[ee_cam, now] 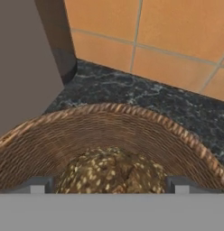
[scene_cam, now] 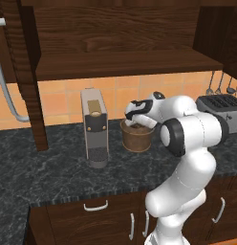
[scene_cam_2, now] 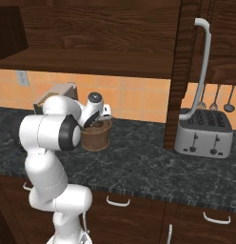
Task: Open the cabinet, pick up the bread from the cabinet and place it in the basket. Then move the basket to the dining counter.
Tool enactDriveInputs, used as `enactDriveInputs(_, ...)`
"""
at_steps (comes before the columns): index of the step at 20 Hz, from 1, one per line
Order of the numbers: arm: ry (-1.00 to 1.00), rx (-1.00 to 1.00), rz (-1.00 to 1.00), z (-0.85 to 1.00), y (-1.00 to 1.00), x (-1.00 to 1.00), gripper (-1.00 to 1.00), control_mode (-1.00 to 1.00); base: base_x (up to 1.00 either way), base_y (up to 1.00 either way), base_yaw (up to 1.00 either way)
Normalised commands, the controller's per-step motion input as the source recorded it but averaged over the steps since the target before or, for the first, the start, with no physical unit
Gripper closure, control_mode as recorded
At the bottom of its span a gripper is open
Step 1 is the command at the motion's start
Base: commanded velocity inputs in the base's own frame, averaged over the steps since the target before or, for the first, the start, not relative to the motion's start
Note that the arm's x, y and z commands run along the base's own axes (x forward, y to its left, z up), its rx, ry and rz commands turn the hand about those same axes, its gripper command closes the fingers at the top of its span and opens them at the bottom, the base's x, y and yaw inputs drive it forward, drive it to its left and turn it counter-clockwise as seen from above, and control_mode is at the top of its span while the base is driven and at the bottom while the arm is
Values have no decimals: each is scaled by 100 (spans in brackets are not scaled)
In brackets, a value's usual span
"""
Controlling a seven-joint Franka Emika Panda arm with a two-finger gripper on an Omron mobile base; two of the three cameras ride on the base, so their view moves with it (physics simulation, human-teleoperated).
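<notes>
On the black speckled counter sits the round brown basket, right beside the tall grey coffee machine. The bread lies down inside the basket. It is brown with little pale seeds on top. The white robot arm bends over the counter, and its gripper hangs over the basket's open top. The gripper's two dark fingertips stand wide apart, one on each side of the bread, and they hold nothing. Up above, the cabinet is open, and its wooden shelf shows. One open door with a long silver handle sticks out on the right side. A silver toaster stands on the counter past that door. Orange tiles cover the wall behind the basket. Below the counter are dark lower cabinets with short handles.
</notes>
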Motion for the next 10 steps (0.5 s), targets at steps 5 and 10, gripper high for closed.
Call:
enactDriveInputs(5,1,0,0,-8,0,0,-100,-100,0,0,0)
enactDriveInputs(10,0,0,0,-3,0,0,-100,-100,0,0,0)
